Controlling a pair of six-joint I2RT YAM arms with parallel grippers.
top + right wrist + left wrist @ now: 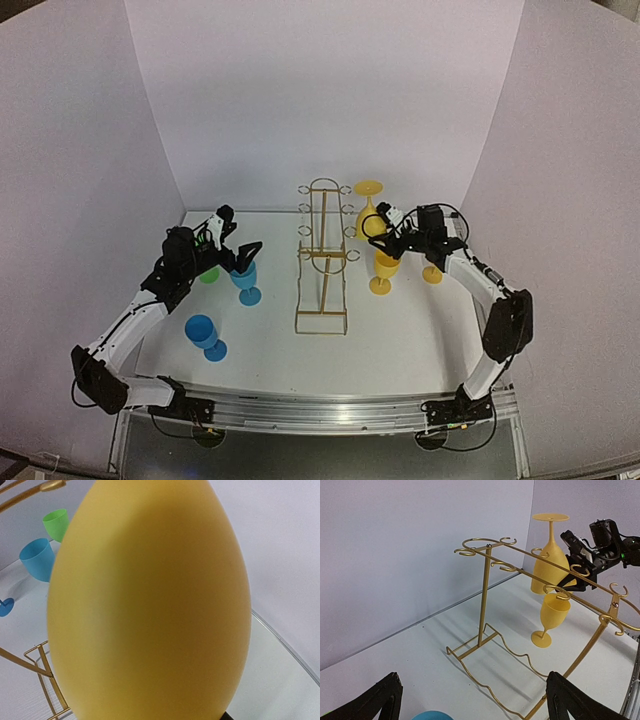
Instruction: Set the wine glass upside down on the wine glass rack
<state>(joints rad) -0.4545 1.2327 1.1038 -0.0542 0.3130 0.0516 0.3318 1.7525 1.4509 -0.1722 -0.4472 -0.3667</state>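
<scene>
Already inverted, the yellow wine glass (pixel 545 565) is clamped in the right gripper (pixel 574 564) beside the wine glass rack (pixel 483 595). Hanging it seems not yet done. The left gripper (pixel 237 232) gapes wide, empty.

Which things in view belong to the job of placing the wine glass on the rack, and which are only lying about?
For the job: inverted yellow wine glass, right gripper holding it, wine glass rack.
Lying about: upright yellow glass, another yellow glass behind the right arm, far blue glass, near blue glass, green glass.
</scene>
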